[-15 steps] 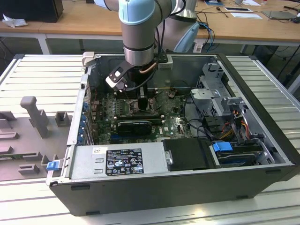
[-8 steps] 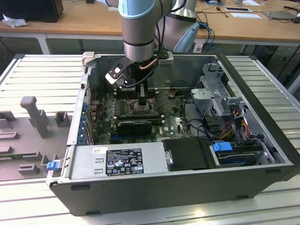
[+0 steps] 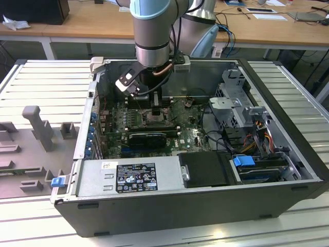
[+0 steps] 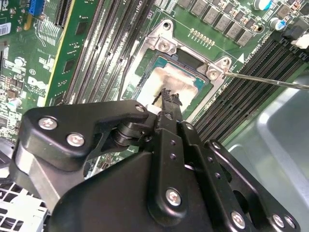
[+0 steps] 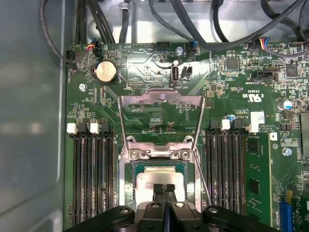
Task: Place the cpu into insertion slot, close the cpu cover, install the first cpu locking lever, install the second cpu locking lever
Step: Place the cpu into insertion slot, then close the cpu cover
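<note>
The cpu lies flat in the insertion slot of the green motherboard, its silvery top smeared pale; in the second wrist view the cpu sits inside the slot's silver rim. My gripper is shut, its black fingertips pressed together right over the chip's middle, nothing between them. The cpu cover is swung open, leaning back from its hinge with the board showing through its window. A thin locking lever sticks out free beside the socket. In the exterior view my gripper reaches down inside the case.
Long black memory slots flank the socket on both sides. A coin battery and cables lie beyond the cover. The open computer case holds a graphics card, a power supply and drive bays.
</note>
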